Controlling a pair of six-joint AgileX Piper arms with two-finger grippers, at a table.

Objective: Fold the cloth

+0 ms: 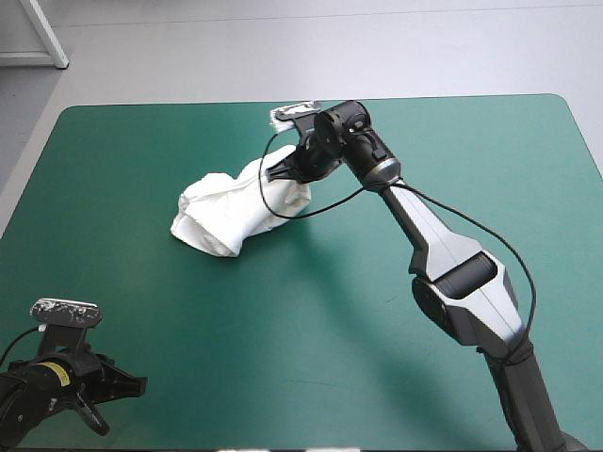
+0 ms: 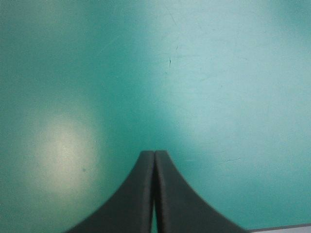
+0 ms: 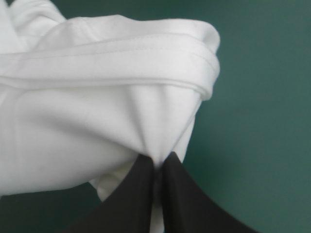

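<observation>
Lying on the table: the T-shirt point(image 1: 231, 212), seen as a white crumpled heap.
T-shirt's place: the far half of the table point(image 1: 377, 358) is occupied, left of its middle and well in from its far and left edges.
T-shirt's shape: a long bundle is formed, one end turned toward the table's left edge and the other toward the table's middle.
T-shirt's hem: in the right wrist view a double-stitched hem point(image 3: 121, 65) is seen running across the cloth just ahead of the fingertips, and gathers are drawn down to the pinch.
Right gripper point(image 1: 273, 174): its black fingers are pressed all but together on a pinch of the T-shirt, at the bundle's end nearer the table's middle. White cloth is seen in the slit between them.
Right arm point(image 1: 452, 264): it is stretched from the table's near right corner toward the far edge, and the wrist is bent back toward the table's left side.
Left gripper point(image 1: 122, 388): it is held over the table's near left corner, well apart from the T-shirt. Its black fingers are closed on each other in one pointed arch.
Table: it is covered in teal-green. Bare cover with a pale patch of glare is seen ahead of the left gripper.
</observation>
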